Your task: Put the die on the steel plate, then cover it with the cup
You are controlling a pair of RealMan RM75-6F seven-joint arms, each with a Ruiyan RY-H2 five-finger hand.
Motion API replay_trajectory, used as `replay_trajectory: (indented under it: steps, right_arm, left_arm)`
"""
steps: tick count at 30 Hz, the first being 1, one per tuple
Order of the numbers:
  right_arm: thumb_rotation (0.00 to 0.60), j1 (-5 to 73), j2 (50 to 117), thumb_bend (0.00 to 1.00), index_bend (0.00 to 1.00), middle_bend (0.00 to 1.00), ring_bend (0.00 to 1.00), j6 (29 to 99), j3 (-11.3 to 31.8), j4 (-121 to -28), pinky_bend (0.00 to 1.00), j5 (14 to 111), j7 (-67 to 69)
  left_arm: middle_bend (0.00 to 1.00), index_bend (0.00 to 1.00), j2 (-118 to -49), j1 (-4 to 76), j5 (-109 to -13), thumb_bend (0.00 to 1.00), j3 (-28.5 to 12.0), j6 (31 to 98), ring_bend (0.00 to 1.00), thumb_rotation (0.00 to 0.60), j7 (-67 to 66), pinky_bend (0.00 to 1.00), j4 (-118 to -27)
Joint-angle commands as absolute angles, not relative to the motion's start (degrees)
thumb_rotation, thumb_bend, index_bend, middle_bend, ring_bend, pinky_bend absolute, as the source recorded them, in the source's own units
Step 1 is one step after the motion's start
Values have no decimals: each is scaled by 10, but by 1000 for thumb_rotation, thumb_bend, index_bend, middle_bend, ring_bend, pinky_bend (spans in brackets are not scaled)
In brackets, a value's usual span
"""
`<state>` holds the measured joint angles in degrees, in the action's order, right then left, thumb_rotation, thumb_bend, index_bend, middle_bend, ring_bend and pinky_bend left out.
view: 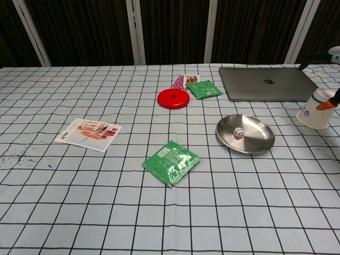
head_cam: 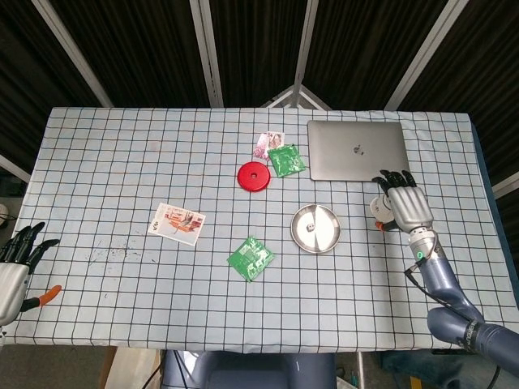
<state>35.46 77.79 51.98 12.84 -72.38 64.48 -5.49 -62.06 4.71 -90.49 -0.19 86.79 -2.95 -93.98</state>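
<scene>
We've got the small white die with dark pips [view: 239, 133] sitting inside the shallow round steel plate [view: 260, 144], a little left of the dish's centre, and the plate itself rests on the blue-and-white checked tablecloth [head_cam: 122, 170] just in front of the closed silver laptop [head_cam: 357, 151]. Over to the plate's right stands the white paper cup [view: 317, 110], upside down with its wide mouth on the cloth, and our right hand [head_cam: 404, 207] is right over it: from the head view the fingers drape over the far side of the cup, and from the chest view the orange thumb tip [view: 325, 105] sits against the cup's side. Whether the fingers have actually closed on the cup we cannot tell from either view. Our left hand [head_cam: 15, 266] hangs off the near left edge of the table, fingers spread, holding nothing. Around the table we see a flat red round disc [head_cam: 254, 176], a green foil packet [head_cam: 285, 159] with a pink-and-white sachet [head_cam: 268, 143] touching it behind, a second green foil packet [head_cam: 250, 258] nearer us, and a printed picture card [head_cam: 177, 223] on the left.
</scene>
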Motion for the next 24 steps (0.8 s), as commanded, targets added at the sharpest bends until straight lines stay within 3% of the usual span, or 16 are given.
replay_trajectory:
  steps: [1,11,24]
  right_arm:
    - [600,363,784,23,267,168,107,511,131,-710,0,645,-53]
    - [600,377,801,21,282,296,131,479,130,-649,0,636,-42]
    - [600,367,810,22,295,330,140,460,118,-588,0,647,7]
  left_arm:
    - [0,206,-621,47,-904,260,-3,868,0,600,-30,128,-939]
    - [0,209,-628,51,-894,260,-6,859,0,600,-50,128,-940]
    - [0,217,-636,53,-887,260,-6,850,0,600,-79,128,-947]
